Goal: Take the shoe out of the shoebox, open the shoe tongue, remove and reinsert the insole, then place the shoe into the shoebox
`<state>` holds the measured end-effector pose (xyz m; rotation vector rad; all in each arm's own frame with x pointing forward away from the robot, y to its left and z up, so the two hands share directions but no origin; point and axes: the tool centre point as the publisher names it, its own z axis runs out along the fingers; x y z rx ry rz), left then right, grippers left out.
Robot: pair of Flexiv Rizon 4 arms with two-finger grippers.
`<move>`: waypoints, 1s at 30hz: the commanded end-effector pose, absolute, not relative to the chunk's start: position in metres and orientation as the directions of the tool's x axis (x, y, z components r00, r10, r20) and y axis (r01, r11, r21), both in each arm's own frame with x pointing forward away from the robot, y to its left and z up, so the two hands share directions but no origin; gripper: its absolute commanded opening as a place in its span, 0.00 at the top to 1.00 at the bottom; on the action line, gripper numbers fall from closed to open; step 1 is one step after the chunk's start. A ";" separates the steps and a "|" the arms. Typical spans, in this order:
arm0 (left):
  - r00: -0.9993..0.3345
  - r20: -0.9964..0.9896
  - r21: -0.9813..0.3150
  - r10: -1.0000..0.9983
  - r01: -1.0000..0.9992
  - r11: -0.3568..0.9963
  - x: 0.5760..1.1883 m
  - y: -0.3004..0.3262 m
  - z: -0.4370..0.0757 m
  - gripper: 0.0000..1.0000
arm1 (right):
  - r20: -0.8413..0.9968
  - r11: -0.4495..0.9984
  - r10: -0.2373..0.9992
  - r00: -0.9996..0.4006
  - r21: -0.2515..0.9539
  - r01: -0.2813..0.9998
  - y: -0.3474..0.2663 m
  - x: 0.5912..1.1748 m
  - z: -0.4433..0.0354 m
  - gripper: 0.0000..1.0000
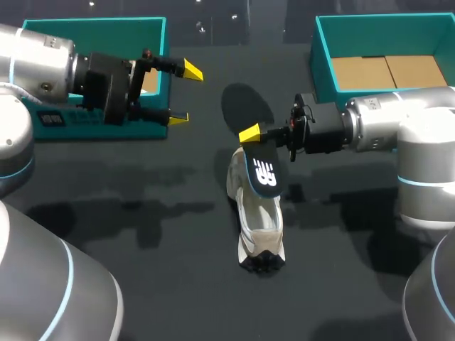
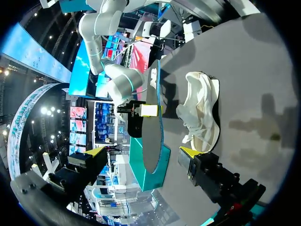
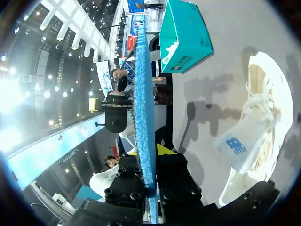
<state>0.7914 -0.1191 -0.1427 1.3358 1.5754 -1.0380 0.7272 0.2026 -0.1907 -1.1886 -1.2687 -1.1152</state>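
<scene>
Insole (image 1: 245, 106): white logo mark (image 1: 264, 174) printed on its dark face, near the end that sits over the shoe (image 1: 259, 227). It is plain in the head view. The same mark shows small on the insole (image 2: 151, 117) in the left wrist view, close to its far end. Tongue (image 3: 235, 148) of the shoe: blue logo mark on pale fabric, clear in the right wrist view. Left teal box (image 1: 92, 28): dark label (image 1: 53, 119) with white print on the outer front wall, letters too small to read. The right wrist view shows lines of pale print on a wall of that box (image 3: 181, 61), likewise not legible.
</scene>
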 end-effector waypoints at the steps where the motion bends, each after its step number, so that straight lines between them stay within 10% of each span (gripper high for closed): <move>1: -0.112 -0.952 -0.075 0.284 0.987 0.140 0.789 -0.130 -0.159 0.00 | 0.999 0.080 0.048 0.014 -0.018 0.997 0.204 0.727 -0.191 1.00; 30: -0.155 -0.981 -0.130 0.115 0.971 0.203 0.784 -0.153 -0.187 0.07 | 0.999 0.035 -0.023 0.036 -0.035 0.999 0.207 0.726 -0.190 1.00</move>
